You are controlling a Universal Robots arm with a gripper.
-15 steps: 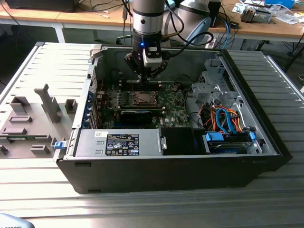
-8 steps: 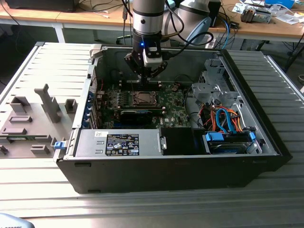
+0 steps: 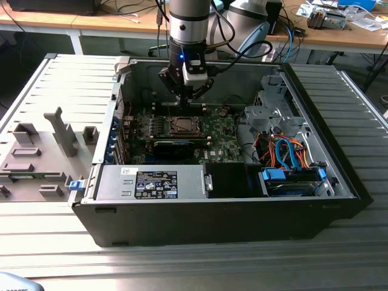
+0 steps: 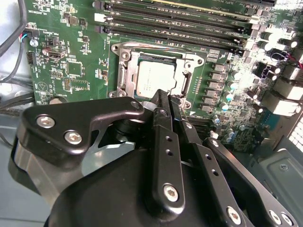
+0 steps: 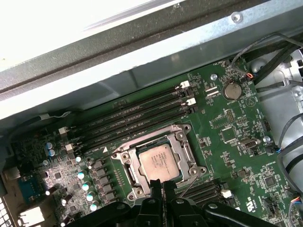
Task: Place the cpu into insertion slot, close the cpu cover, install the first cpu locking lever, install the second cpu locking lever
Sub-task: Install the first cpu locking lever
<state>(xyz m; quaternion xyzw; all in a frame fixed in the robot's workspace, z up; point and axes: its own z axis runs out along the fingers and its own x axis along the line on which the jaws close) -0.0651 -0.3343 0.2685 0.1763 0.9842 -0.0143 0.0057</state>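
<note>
The cpu [image 5: 160, 163] lies flat in the insertion slot [image 5: 127, 166] on the green motherboard, its silvery top facing up; it also shows in the second wrist view as the cpu [image 4: 154, 78]. The cpu cover [image 5: 183, 152] appears to lie down around the chip as a metal frame. A thin wire lever [image 5: 190, 186] angles away from the socket's corner. My gripper [image 5: 161, 185] hangs just above the socket's edge, its black fingers close together, most likely holding a thin wire lever between them. In the exterior view the gripper [image 3: 185, 96] is inside the open case, over the socket [image 3: 182, 126].
Long black memory slots [image 5: 137, 118] run beside the socket. The case wall [image 5: 142, 56] rises close behind them. Cables and a drive cage [image 3: 285, 130] fill the exterior view's right, and a power supply [image 3: 151, 182] sits at the front. A grey fixture [image 3: 42, 151] stands outside the case.
</note>
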